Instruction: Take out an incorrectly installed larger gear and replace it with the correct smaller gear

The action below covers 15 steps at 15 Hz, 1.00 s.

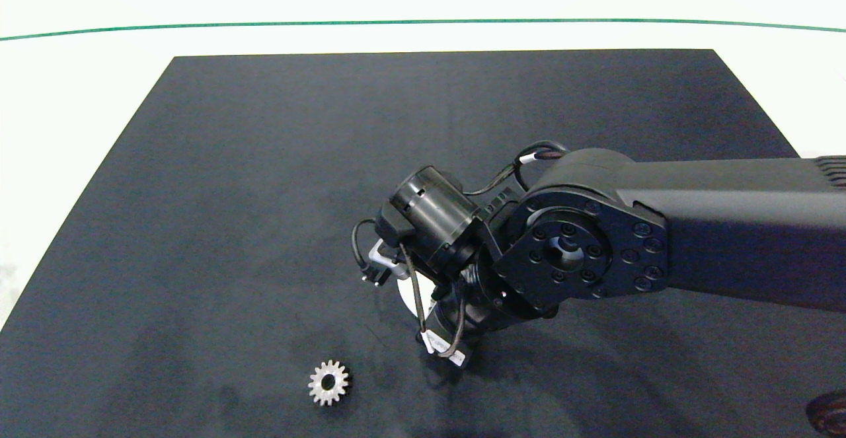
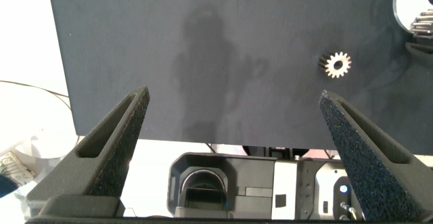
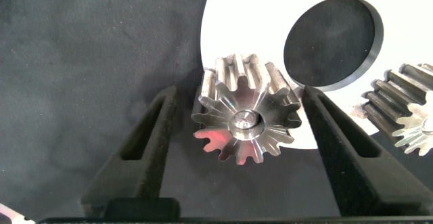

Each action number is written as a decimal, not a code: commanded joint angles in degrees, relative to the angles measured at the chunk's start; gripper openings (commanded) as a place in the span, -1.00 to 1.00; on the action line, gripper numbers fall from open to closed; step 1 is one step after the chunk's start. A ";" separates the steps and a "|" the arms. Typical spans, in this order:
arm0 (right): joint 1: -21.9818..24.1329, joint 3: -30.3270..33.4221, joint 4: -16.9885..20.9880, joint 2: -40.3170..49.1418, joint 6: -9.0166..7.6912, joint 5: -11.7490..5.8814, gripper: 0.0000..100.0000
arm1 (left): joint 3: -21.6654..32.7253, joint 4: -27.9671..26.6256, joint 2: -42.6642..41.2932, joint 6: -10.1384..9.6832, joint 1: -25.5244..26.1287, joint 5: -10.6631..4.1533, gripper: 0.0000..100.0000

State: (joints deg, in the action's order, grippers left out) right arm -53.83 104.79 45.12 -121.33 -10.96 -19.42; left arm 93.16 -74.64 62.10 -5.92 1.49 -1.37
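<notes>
The right gripper (image 3: 247,126) stands spread around the larger gear (image 3: 245,118) on the white plate (image 3: 230,21) near the mat's (image 1: 264,160) front edge — fingers apart from its teeth. The smaller gear (image 1: 328,382) lies alone front-left, bare mat around. The left gripper (image 2: 237,149), spread, hangs off the mat's edge.

Your head camera looks down on the dark mat (image 1: 264,193) covering the desk. Your left wrist camera sits back off the mat's edge, sharing the loose gear (image 1: 328,382). Your right wrist camera hangs close above the white plate (image 3: 260,34).
</notes>
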 commanded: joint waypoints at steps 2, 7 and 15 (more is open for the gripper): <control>-0.04 -0.11 0.41 -0.13 -0.11 -0.09 0.29 | 0.09 -0.42 -0.14 -0.05 0.01 -0.04 1.00; -0.04 -0.55 0.41 -0.13 -0.20 -0.18 0.08 | 0.09 -0.42 -0.14 -0.05 0.01 -0.04 1.00; -0.04 -0.82 0.23 0.04 -0.20 -0.36 -0.22 | 0.00 -0.15 -0.14 0.04 0.01 0.05 1.00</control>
State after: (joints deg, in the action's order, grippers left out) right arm -53.86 104.07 45.12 -121.31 -11.08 -19.70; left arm 93.16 -74.39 61.86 -5.81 1.49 -1.32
